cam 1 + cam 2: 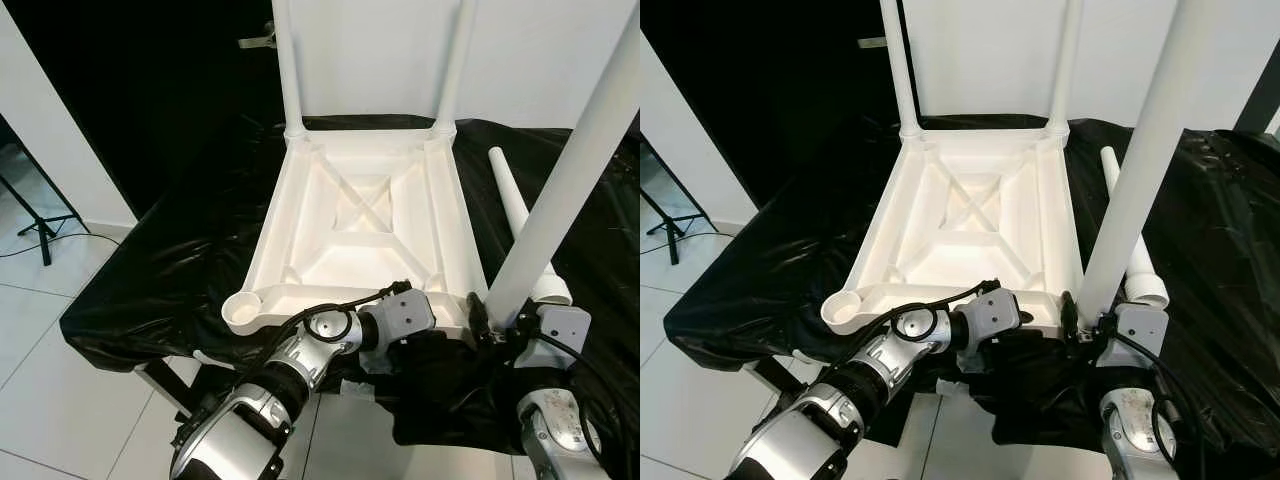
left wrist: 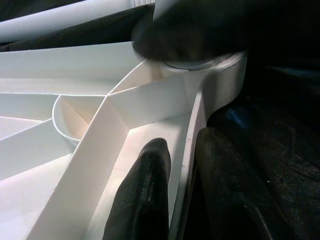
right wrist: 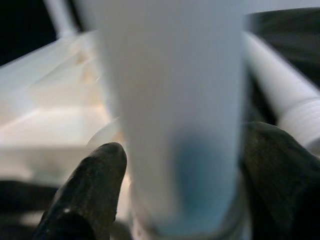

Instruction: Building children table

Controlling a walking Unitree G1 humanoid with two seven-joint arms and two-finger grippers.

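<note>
Tabletop [image 1: 365, 220], white plastic, lies upside down on a surface draped in black cloth [image 1: 150, 280], ribbed underside facing up with a diagonal cross brace at centre. Two legs stand upright in the far corner sockets: far left leg [image 1: 288, 65], far right leg [image 1: 455, 60]. Near left socket [image 1: 243, 309] is an open round cup, nothing in it.

Right gripper [image 3: 180, 200] pinches a third leg [image 1: 565, 170] near its lower end, one black finger [image 3: 85, 195] on each side of the tube in the right wrist view. This leg rises tilted up and to the right from the near right corner of the tabletop. Its base sits at the corner socket; whether it is fully seated, cannot tell.

Left gripper [image 2: 182, 195] is at the near right edge of the tabletop, just beside that socket. Its fingers straddle the thin side wall, one finger [image 2: 145, 190] inside the rim, the other outside against the cloth, pinching the wall between them.

Fourth leg [image 1: 520, 220] lies flat on the cloth to the right of the tabletop, threaded end toward the robot, close to the right gripper.

Tripod [image 1: 35, 220] stands on the tiled floor at far left.
</note>
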